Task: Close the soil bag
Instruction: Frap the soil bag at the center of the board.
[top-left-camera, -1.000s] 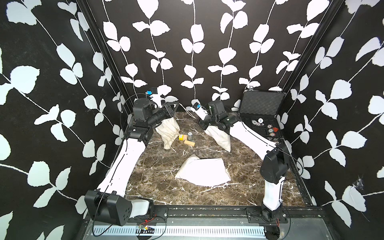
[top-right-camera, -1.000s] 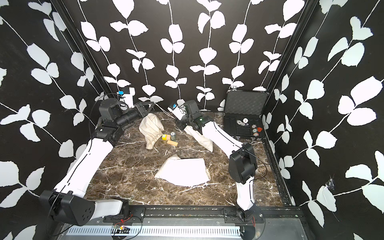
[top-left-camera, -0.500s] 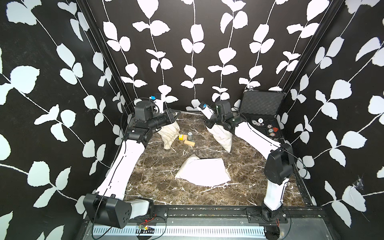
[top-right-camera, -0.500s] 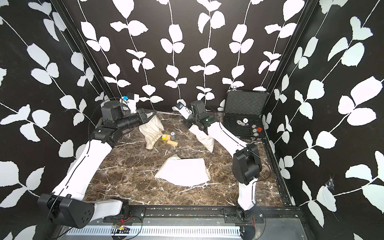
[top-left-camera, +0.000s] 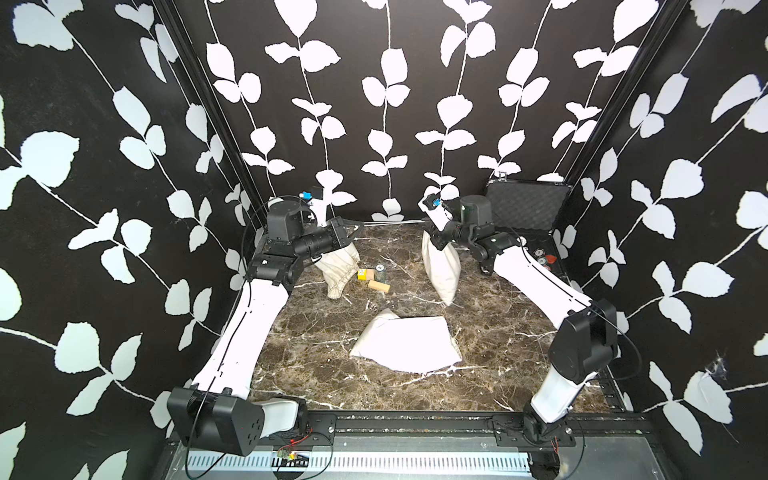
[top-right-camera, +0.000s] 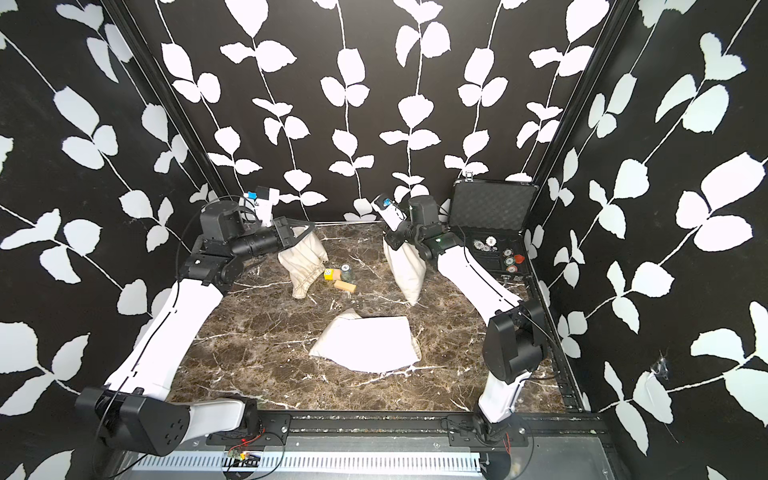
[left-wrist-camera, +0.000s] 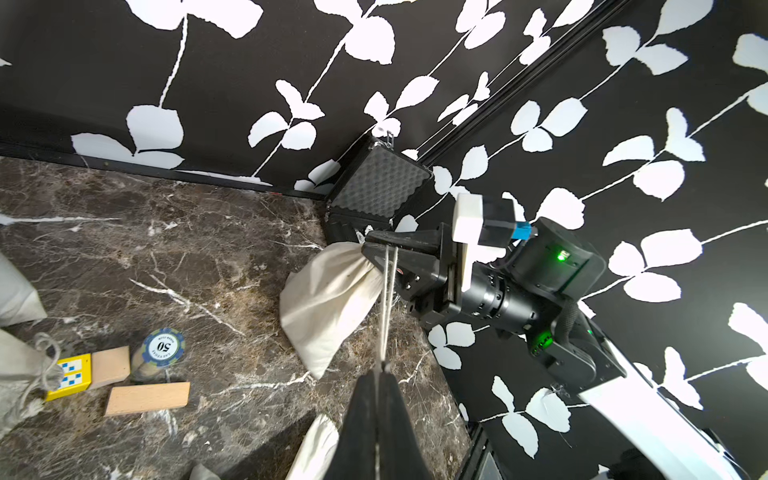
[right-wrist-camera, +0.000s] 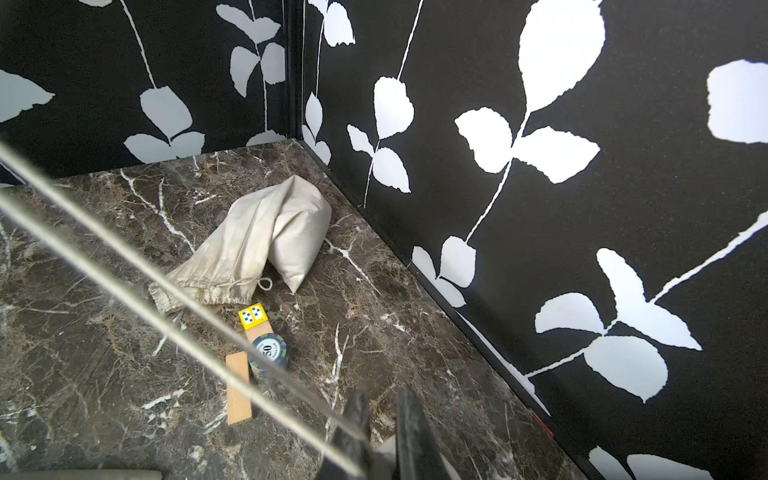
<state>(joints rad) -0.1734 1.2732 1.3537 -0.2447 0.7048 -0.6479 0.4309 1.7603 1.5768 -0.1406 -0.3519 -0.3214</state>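
Left gripper (left-wrist-camera: 379, 369) tight on drawstring (left-wrist-camera: 387, 299), clearest from its wrist; right gripper (left-wrist-camera: 371, 250) tight on soil bag (left-wrist-camera: 328, 299).

Both top views sit high over the front edge, angled down at the back wall (top-left-camera: 382, 124), sharing basically the whole marble surface (top-left-camera: 316, 374). Left wrist cam rides close behind the left end effector (left-wrist-camera: 380, 376), facing the right end effector (left-wrist-camera: 376, 249) and the open case (left-wrist-camera: 380, 189). Right wrist cam faces the opposite corner (right-wrist-camera: 297, 137). Both wrist views catch the poker chips (left-wrist-camera: 163, 345) and wooden block (left-wrist-camera: 147, 398).
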